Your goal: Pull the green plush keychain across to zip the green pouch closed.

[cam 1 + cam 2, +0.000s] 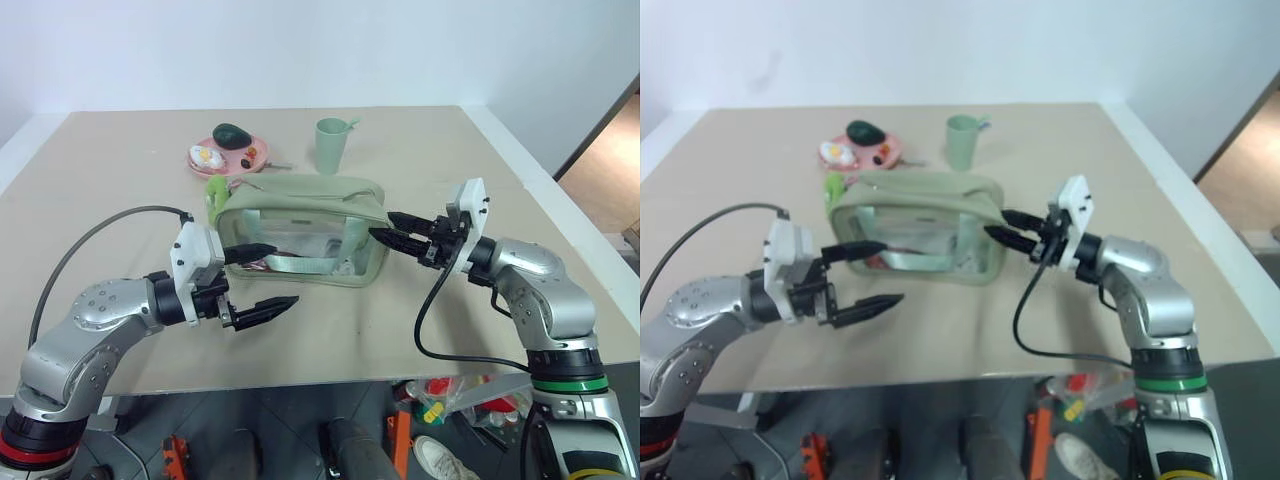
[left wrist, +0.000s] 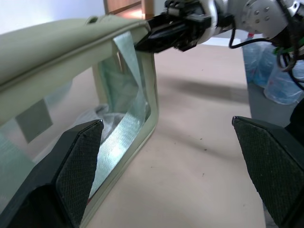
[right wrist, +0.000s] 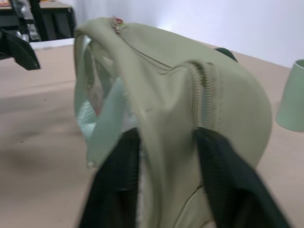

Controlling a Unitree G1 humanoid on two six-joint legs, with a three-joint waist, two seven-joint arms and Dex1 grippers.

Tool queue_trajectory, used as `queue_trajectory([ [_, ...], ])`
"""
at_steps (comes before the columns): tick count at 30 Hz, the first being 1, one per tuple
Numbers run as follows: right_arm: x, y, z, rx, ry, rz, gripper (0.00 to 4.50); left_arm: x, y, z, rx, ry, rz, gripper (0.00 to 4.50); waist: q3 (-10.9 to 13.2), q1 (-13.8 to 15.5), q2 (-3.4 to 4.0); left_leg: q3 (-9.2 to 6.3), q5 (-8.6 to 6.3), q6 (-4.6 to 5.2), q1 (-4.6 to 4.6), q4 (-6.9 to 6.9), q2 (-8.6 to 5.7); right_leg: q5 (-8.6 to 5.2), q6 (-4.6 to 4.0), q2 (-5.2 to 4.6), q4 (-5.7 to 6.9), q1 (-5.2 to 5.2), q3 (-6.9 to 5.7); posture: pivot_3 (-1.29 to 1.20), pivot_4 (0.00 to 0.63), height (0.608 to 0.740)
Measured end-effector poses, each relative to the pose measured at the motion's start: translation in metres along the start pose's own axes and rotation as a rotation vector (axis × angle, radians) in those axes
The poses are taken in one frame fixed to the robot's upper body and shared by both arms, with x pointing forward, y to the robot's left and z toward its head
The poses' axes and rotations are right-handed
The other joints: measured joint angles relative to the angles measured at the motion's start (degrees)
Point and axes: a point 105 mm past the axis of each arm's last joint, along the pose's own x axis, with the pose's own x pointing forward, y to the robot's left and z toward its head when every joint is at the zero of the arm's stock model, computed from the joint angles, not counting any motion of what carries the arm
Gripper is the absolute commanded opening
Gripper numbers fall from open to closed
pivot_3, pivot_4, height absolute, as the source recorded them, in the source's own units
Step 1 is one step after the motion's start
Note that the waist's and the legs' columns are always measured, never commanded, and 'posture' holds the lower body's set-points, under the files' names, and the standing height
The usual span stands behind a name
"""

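Note:
The green pouch lies across the middle of the table, its clear window facing me. The green plush keychain sits at the pouch's left end, by the zipper. My right gripper is at the pouch's right end. In the right wrist view its fingers press on both sides of that end, shut on the fabric. My left gripper stands open in front of the pouch's left half, near the window and apart from the keychain, with nothing between its fingers.
Behind the pouch a pink plate holds a dark green avocado toy and a toy egg. A pale green cup stands to its right. The table's front edge runs below both grippers.

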Motion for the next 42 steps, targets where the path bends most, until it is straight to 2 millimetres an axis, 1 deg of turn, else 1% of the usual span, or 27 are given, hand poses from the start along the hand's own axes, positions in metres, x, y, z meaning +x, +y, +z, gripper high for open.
queue_trajectory([
  [1, 0.000, 0.000, 0.000, -0.002, -0.003, 0.003, 0.10, -0.001, 0.001, -0.001, -0.002, 0.001, 0.008, 4.50, 0.0, 0.0, 0.00, 0.01, 0.00, 0.00, 0.00, 0.00, 0.00, 0.00, 0.00, -0.01, 0.00, 0.00, 0.01, 0.00, 0.150, 0.740],
  [2, 0.000, 0.001, 0.001, -0.005, -0.006, 0.006, 0.04, -0.003, 0.003, 0.000, -0.002, 0.001, 0.022, 4.50, 0.0, 0.0, 0.00, 0.01, 0.00, 0.00, 0.00, 0.01, 0.00, 0.00, 0.00, -0.01, 0.00, 0.00, 0.01, 0.00, 0.150, 0.740],
  [3, 0.000, 0.001, 0.001, -0.010, -0.008, 0.008, 0.04, -0.005, 0.006, 0.000, -0.002, 0.000, 0.037, 4.50, 0.0, 0.0, 0.00, 0.01, 0.00, 0.00, 0.00, 0.01, -0.01, 0.00, 0.00, -0.01, 0.00, 0.00, 0.01, 0.00, 0.150, 0.740],
  [7, -0.003, 0.001, 0.001, -0.047, -0.012, 0.038, 0.04, -0.024, 0.030, 0.006, -0.010, -0.017, 0.192, 4.50, 0.0, 0.0, 0.00, 0.01, 0.00, 0.00, -0.01, 0.01, -0.01, 0.00, 0.00, -0.02, 0.00, 0.00, 0.00, 0.00, 0.150, 0.740],
  [10, -0.012, -0.006, -0.002, -0.102, 0.018, 0.049, 0.04, -0.043, 0.044, 0.014, -0.052, -0.046, 0.303, 4.50, 0.0, 0.0, -0.01, 0.03, 0.00, 0.00, -0.02, 0.01, -0.02, -0.02, 0.02, -0.06, -0.02, 0.00, -0.01, 0.00, 0.150, 0.740],
  [12, -0.018, -0.012, -0.004, -0.137, 0.036, 0.056, 0.04, -0.054, 0.052, 0.015, -0.072, -0.045, 0.361, 4.50, 0.0, 0.0, -0.01, 0.03, -0.01, 0.00, -0.02, 0.01, -0.03, -0.02, 0.02, -0.06, -0.03, 0.01, -0.01, 0.00, 0.150, 0.740],
  [15, -0.023, -0.019, -0.003, -0.180, 0.056, 0.060, 0.04, -0.066, 0.063, 0.012, -0.101, -0.029, 0.434, 4.50, 0.0, 0.0, -0.01, 0.01, 0.00, 0.00, 0.00, 0.01, -0.04, -0.02, 0.01, -0.05, -0.03, 0.01, -0.02, 0.00, 0.150, 0.740],
  [17, -0.026, -0.025, -0.004, -0.222, 0.080, 0.078, 0.04, -0.078, 0.082, 0.002, -0.153, -0.021, 0.517, 4.50, 0.0, 0.0, -0.01, 0.02, 0.00, 0.00, 0.03, 0.02, -0.05, 0.00, 0.01, -0.05, -0.02, 0.02, -0.03, 0.00, 0.150, 0.740],
  [19, -0.027, -0.026, -0.002, -0.245, 0.088, 0.086, 0.04, -0.083, 0.095, -0.004, -0.188, -0.022, 0.565, 4.50, 0.0, 0.0, -0.02, 0.01, 0.01, -0.01, 0.03, 0.02, -0.04, 0.02, -0.01, -0.05, -0.02, 0.03, -0.04, 0.00, 0.150, 0.740],
  [22, -0.025, -0.026, -0.001, -0.252, 0.085, 0.084, 0.04, -0.077, 0.110, -0.007, -0.288, -0.094, 0.587, 4.50, 0.0, 0.1, -0.03, 0.02, 0.01, -0.01, 0.00, 0.03, -0.04, 0.05, 0.05, -0.06, -0.02, 0.04, -0.04, 0.00, 0.150, 0.740],
  [23, -0.025, -0.026, 0.000, -0.253, 0.082, 0.084, 0.04, -0.074, 0.112, -0.008, -0.322, -0.114, 0.581, 4.50, 0.0, 0.2, -0.03, 0.03, 0.00, -0.02, -0.01, 0.03, -0.04, 0.16, 0.25, -0.06, -0.02, 0.03, -0.04, 0.00, 0.150, 0.740],
  [25, -0.023, -0.025, 0.000, -0.256, 0.079, 0.082, 0.04, -0.066, 0.117, -0.013, -0.383, -0.141, 0.578, 4.50, 0.0, 0.1, -0.03, 0.04, 0.00, -0.02, 0.00, 0.02, -0.03, 0.18, 0.29, -0.05, -0.02, 0.02, -0.02, 0.00, 0.150, 0.740],
  [26, -0.022, -0.025, 0.000, -0.257, 0.079, 0.081, 0.04, -0.061, 0.118, -0.015, -0.418, -0.153, 0.569, 4.50, 0.0, 0.0, -0.04, 0.03, 0.00, -0.03, 0.00, 0.01, -0.01, 0.19, 0.29, -0.03, -0.02, 0.01, -0.02, 0.00, 0.150, 0.740],
  [29, -0.021, -0.023, 0.002, -0.266, 0.078, 0.084, 0.04, -0.044, 0.113, -0.021, -0.500, -0.171, 0.513, 4.50, 0.0, -0.1, -0.04, 0.01, -0.01, -0.03, 0.01, -0.02, 0.02, 0.19, 0.29, 0.01, 0.00, 0.01, -0.03, 0.00, 0.150, 0.740],
  [34, -0.020, -0.021, 0.002, -0.262, 0.083, 0.076, 0.04, -0.030, 0.114, -0.033, -0.555, -0.167, 0.494, 4.50, 0.0, -0.1, -0.04, -0.01, 0.01, -0.05, 0.04, -0.02, 0.04, 0.20, 0.26, 0.05, 0.03, 0.01, -0.03, 0.00, 0.150, 0.740],
  [37, -0.021, -0.020, 0.001, -0.258, 0.090, 0.073, 0.04, -0.022, 0.118, -0.037, -0.584, -0.194, 0.491, 4.50, 0.0, 0.0, -0.04, -0.01, 0.02, -0.07, 0.03, 0.02, 0.02, 0.23, 0.27, 0.04, 0.02, 0.02, -0.02, 0.00, 0.150, 0.740],
  [40, -0.021, -0.019, 0.001, -0.257, 0.092, 0.066, 0.00, -0.018, 0.124, -0.036, -0.601, -0.219, 0.496, 3.69, 0.0, -0.1, -0.04, 0.01, 0.02, -0.07, 0.03, 0.02, 0.01, 0.24, 0.28, 0.04, 0.02, 0.02, 0.00, 0.00, 0.150, 0.740],
  [42, -0.021, -0.019, 0.000, -0.254, 0.095, 0.065, 0.00, -0.017, 0.127, -0.035, -0.603, -0.243, 0.500, 2.99, 0.0, -0.1, -0.04, 0.00, 0.02, -0.07, 0.03, 0.01, 0.01, 0.24, 0.28, 0.04, 0.02, 0.02, 0.00, 0.00, 0.150, 0.740],
])
